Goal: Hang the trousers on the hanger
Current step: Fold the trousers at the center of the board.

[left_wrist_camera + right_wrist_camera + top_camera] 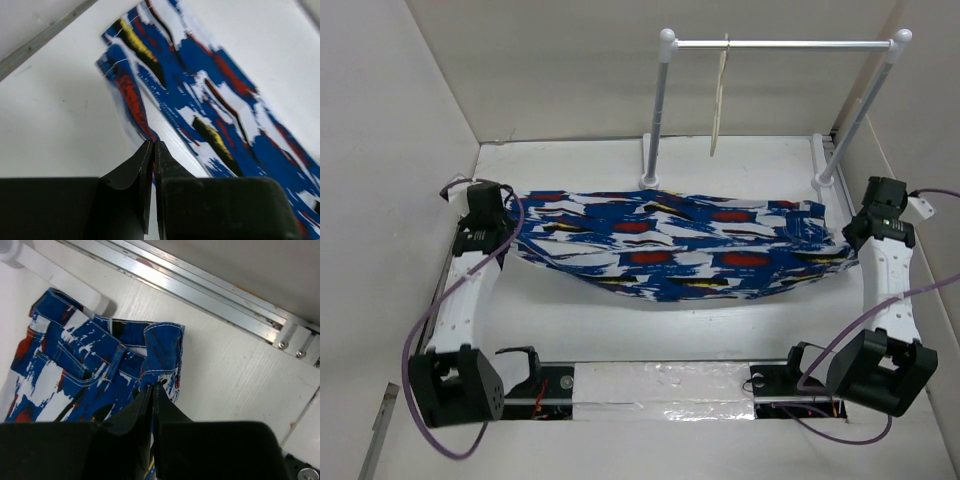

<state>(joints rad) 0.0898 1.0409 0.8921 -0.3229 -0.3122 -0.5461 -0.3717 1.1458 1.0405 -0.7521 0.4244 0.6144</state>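
Locate the trousers [680, 245] slung left to right across the middle of the surface [570, 165], long axis parallel to the crossbar of the rack [780, 44]. Note the sag at mid-span, low over the surface; cannot tell whether touching.

Check the left gripper [154, 146]: closed narrow on a pinch of fabric at the leg end, left side. Check the right gripper [154, 387]: closed narrow on the waistband end, right side, beside a belt loop.

Find the hanger [719, 105] hung by its hook from the crossbar, far of the trousers and above them, a little right of their midpoint, turned edge-on to the top view.

Treat this as the governing relation: hanger beyond the centre of the span, clearly nearer the right arm than the left.

Expect to lower both ends together, span level, to lay the trousers flat on the surface. Watch for dragging of the sagging middle and for sideways swing of the edge-on hanger.
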